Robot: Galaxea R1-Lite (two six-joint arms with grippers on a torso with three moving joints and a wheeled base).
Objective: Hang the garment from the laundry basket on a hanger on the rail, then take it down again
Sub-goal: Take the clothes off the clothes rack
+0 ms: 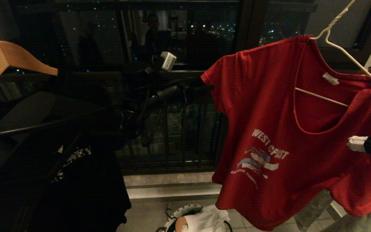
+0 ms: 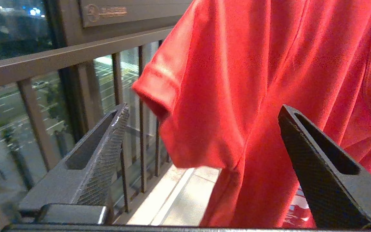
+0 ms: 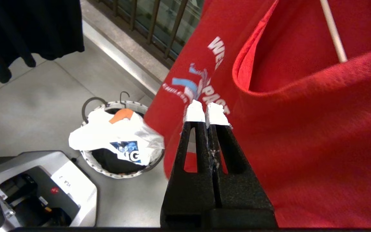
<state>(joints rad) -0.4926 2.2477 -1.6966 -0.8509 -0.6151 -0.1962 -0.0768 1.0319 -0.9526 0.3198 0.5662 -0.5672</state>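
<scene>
The garment [image 1: 279, 129], a red T-shirt with white WEST COAST lettering, hangs tilted on the thin white wire hanger [image 1: 337, 48]. The hanger's hook runs out of the head view's top, so the rail is out of view. My left gripper [image 2: 202, 109] is open wide, level with the shirt's left sleeve [image 2: 169, 96], and its fingers [image 2: 108, 145] hold nothing. My right gripper [image 3: 206, 109] is shut with nothing in it, its white-taped tips in front of the shirt's chest below the neckline. The laundry basket [image 3: 108, 172] stands on the floor below, with a white cloth [image 3: 114, 135] lying over it.
A black printed T-shirt [image 1: 76, 180] hangs at the left under a tan wooden hanger [image 1: 5, 58]. A dark balcony railing [image 1: 172, 145] and window run behind the clothes. The robot's grey base [image 3: 37, 190] is beside the basket on the tiled floor.
</scene>
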